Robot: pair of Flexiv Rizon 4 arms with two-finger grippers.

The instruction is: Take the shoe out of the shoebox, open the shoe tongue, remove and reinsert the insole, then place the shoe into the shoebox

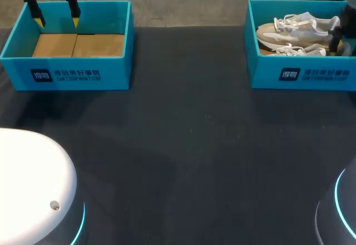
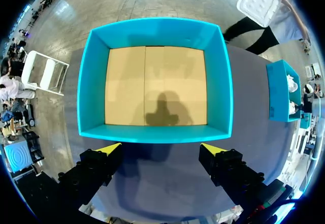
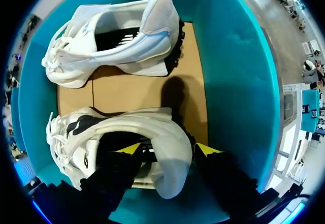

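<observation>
Two white and beige shoes stand upright on their soles in the teal shoebox (image 1: 306, 77) at the table's far right. In the right wrist view, the nearer shoe (image 3: 117, 142) has its heel between the fingers of my right gripper (image 3: 168, 149). One yellow tip is inside the shoe's opening, the other outside the heel, with a small gap on the inner side. The gripper is open. The farther shoe (image 3: 122, 36) lies by the box's back wall (image 3: 233, 82). In the head view, the right gripper (image 1: 338, 39) is down in the box at the shoes' (image 1: 295, 31) heel end.
A second teal box (image 1: 67, 70) at the far left holds only a cardboard floor (image 2: 152, 82). My left gripper (image 1: 56, 18) hangs wide open above its front edge. Dark tabletop (image 1: 189, 134) lies between the boxes. Rounded robot bases (image 1: 28, 184) sit at the near corners.
</observation>
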